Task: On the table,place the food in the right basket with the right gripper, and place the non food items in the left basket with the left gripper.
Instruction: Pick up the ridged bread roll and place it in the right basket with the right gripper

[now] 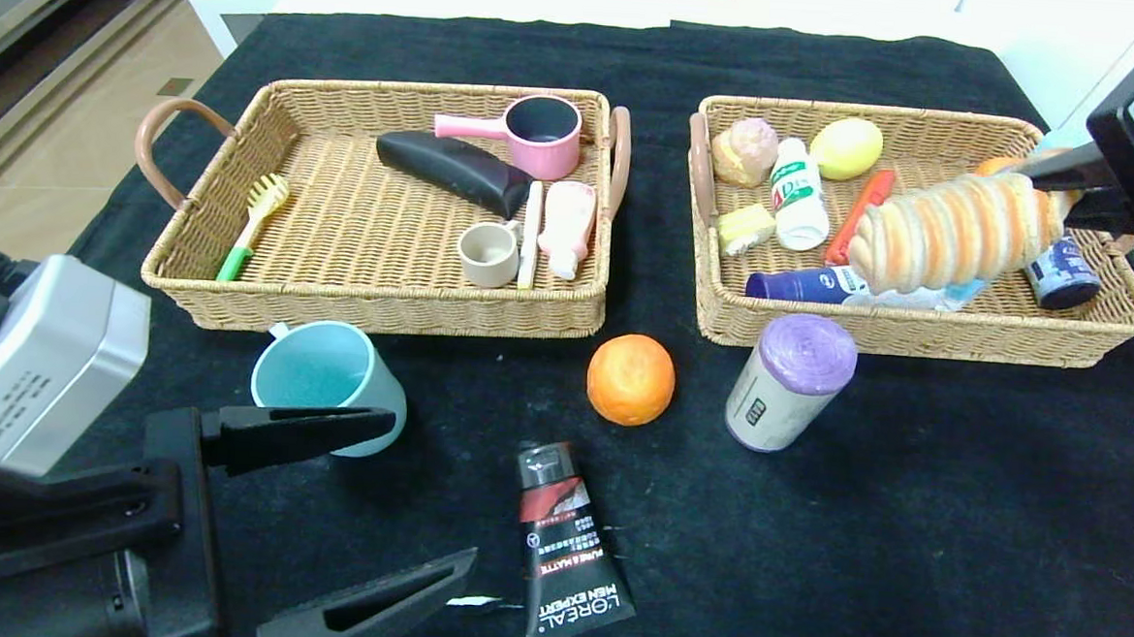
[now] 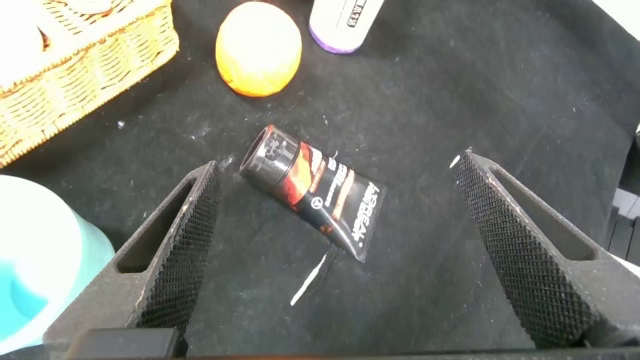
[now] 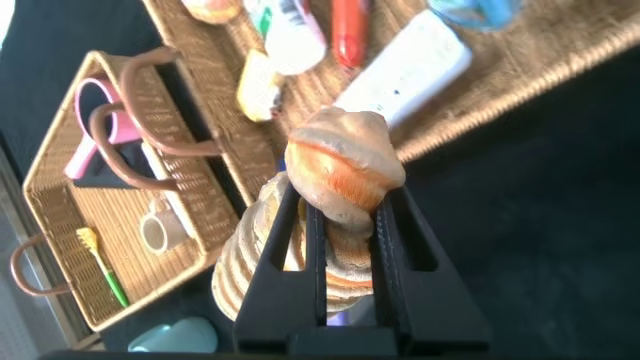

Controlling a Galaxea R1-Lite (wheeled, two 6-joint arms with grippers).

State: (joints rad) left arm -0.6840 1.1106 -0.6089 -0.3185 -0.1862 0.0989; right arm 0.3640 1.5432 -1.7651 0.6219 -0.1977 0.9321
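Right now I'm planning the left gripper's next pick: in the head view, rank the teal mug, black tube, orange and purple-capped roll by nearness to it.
From the open left gripper:
1. Teal mug, beside its upper finger.
2. Black tube, just right.
3. Orange, table middle.
4. Purple-capped roll, before the right basket.

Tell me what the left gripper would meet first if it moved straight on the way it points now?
Probably the black tube: it lies between the left gripper's open fingers, ahead of them. Depth is uncertain.
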